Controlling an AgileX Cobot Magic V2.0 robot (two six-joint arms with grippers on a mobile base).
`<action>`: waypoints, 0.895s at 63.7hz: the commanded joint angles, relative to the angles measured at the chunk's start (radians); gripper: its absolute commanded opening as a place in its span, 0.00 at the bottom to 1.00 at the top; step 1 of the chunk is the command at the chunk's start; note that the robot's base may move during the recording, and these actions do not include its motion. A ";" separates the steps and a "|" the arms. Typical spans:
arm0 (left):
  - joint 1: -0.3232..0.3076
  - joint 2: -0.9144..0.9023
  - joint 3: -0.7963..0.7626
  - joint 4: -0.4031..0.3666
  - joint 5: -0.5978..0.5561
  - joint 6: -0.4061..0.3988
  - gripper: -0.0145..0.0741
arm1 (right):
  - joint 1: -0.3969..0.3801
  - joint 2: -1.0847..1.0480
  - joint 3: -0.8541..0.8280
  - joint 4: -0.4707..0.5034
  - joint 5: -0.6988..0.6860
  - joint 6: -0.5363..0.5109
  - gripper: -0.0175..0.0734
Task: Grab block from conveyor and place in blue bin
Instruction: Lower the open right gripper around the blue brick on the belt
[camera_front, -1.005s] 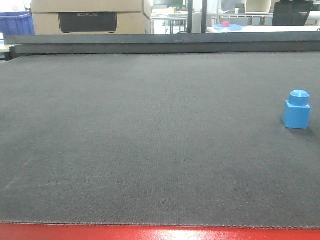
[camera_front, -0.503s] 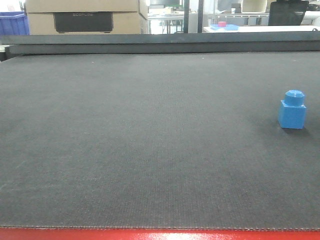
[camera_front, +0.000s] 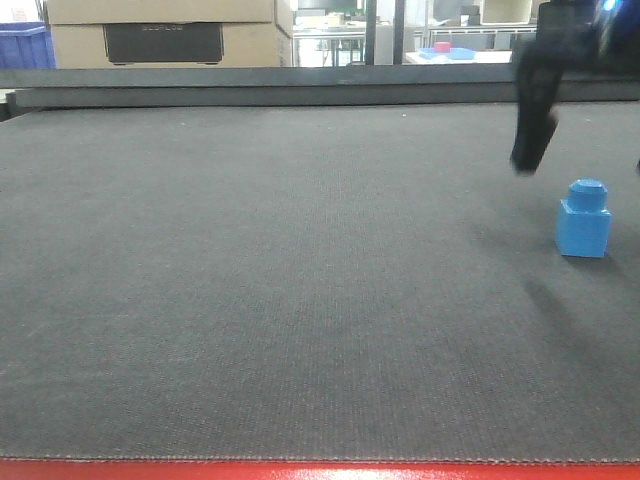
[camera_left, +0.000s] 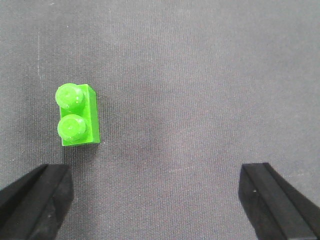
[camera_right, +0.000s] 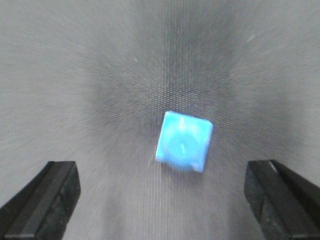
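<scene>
We see the block (camera_front: 583, 218) upright, stud up, on the conveyor (camera_front: 300, 300), at the far right of the belt in the front view. From the right wrist cam it sits btw the fingers, a bit right of centre and turned slightly askew; the pic is blurred. The right gripper (camera_right: 162, 200) is spread wide w/ nothing held, both fingertips well apart from the block. In the front view one dark finger (camera_front: 533, 120) hangs in the air above and left of the block, no contact. The left gripper (camera_left: 155, 200) is also spread wide and holds nothing. A green two-stud brick (camera_left: 77, 121) lies on the belt nr the fingertip at the pic's left, not touching it. The belt's near edge shows a red frame (camera_front: 320, 470). In the bkgd, top left beyond the belt, we see a cardboard box (camera_front: 160, 30) and a blue crate (camera_front: 22, 45).
</scene>
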 joint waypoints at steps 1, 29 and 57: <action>0.003 -0.005 -0.008 -0.002 -0.006 0.005 0.81 | -0.001 0.063 -0.011 -0.012 -0.027 0.020 0.82; 0.003 -0.005 -0.008 -0.014 0.013 0.005 0.81 | -0.001 0.146 -0.038 -0.065 -0.055 0.100 0.82; 0.003 -0.005 -0.008 -0.020 0.016 0.005 0.81 | -0.001 0.146 -0.071 -0.081 0.004 0.141 0.72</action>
